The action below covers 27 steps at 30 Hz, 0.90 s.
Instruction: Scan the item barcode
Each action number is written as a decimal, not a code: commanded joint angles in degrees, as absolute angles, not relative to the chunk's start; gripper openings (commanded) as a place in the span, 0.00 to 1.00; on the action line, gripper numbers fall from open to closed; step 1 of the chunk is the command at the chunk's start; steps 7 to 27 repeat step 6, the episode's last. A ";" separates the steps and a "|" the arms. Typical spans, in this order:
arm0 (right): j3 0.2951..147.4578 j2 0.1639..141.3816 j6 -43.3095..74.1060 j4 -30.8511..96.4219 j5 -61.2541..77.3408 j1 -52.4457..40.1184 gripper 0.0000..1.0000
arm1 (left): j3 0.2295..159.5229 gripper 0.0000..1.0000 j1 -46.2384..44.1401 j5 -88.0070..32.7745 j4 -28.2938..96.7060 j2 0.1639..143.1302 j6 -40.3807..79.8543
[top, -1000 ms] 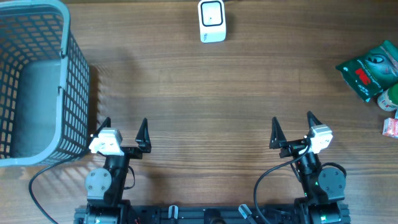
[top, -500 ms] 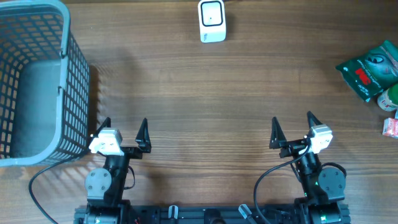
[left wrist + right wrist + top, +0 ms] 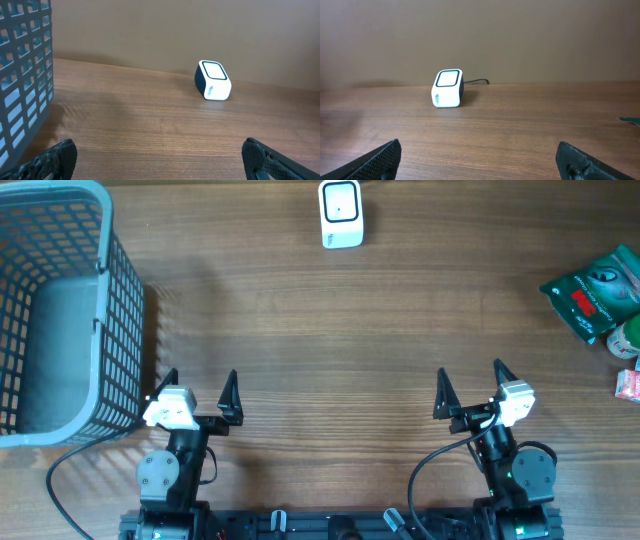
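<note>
A grey plastic mesh basket [image 3: 125, 330] stands at the far left of the brown wooden bench [image 3: 330, 330], its rim rounded and its walls an open grid. Inside it only its own solid grey floor shows. At the right edge of the bench lie the goods: a green foil packet with a red label [image 3: 598, 292], and just beside it on the near side a round white-and-green item [image 3: 627, 337], cut off by the frame. Nearer still lies a small pink-and-white box [image 3: 629, 384]. All three are well apart from the basket and from both arms. The white box-shaped barcode scanner with a dark-framed window [image 3: 341, 213] sits at the far middle of the bench, tilted back a little in the wrist views, with a thin dark cable [image 3: 477, 81] leading off behind it. The left tool [image 3: 200, 380] hovers at the near edge just beside the basket's near right corner, its fingers spread wide and holding nothing. The right tool [image 3: 470, 375] hovers at the near edge toward the right, likewise spread wide and bare. Against the pictures from a second ago nothing differs: both tools hang in the same spots at the same spread, and basket, scanner and goods lie where they lay.
</note>
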<state>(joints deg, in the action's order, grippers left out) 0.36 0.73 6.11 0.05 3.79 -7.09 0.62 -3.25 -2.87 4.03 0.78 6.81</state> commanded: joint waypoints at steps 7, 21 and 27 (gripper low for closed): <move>0.30 0.27 5.56 -0.10 3.86 -7.31 0.99 | 0.32 1.00 -2.72 -1.89 4.34 0.27 7.77; 0.30 0.27 5.56 -0.10 3.86 -7.31 0.99 | 0.32 1.00 -2.72 -1.89 4.34 0.27 7.77; 0.30 0.27 5.56 -0.10 3.86 -7.31 0.99 | 0.32 1.00 -2.72 -1.89 4.34 0.27 7.77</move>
